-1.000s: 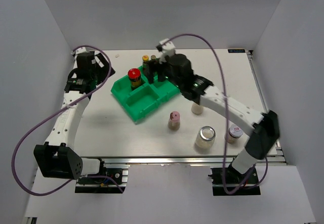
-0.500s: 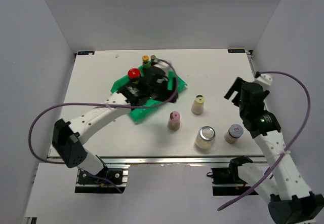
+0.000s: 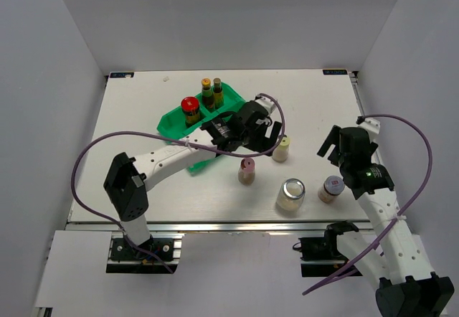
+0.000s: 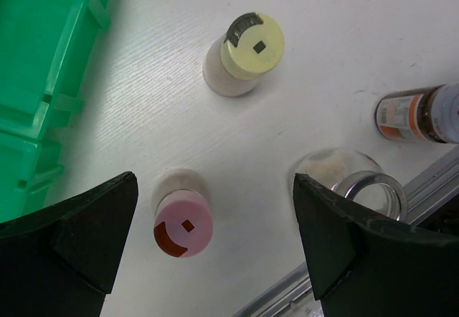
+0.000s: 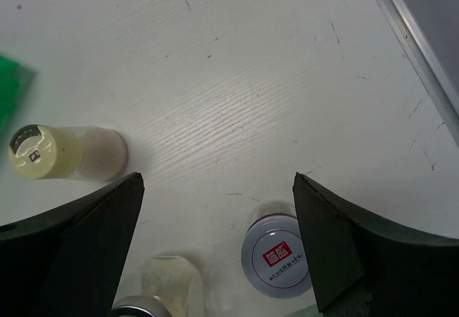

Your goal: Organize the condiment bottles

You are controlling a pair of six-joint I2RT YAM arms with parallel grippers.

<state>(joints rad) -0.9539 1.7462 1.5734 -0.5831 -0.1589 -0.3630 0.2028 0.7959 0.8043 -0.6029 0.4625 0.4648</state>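
White tabletop [image 3: 308, 95]; left end effector [image 4: 214, 181] splayed near yellow-lidded shaker [image 4: 251, 44]

**Enclosed work cell, seen from above**

A white tabletop [image 3: 315, 95] with a faint wood grain and small dark scuffs fills the middle. Plain pale grey panels close it in on three sides: a back wall [image 3: 229, 16], a left wall [image 3: 43, 116] and a right wall [image 3: 423, 80]. An aluminium rail [image 3: 229, 225] runs along the near edge, and a second rail [image 3: 366, 127] along the right edge. The light is even and diffuse, and the shadows are soft.
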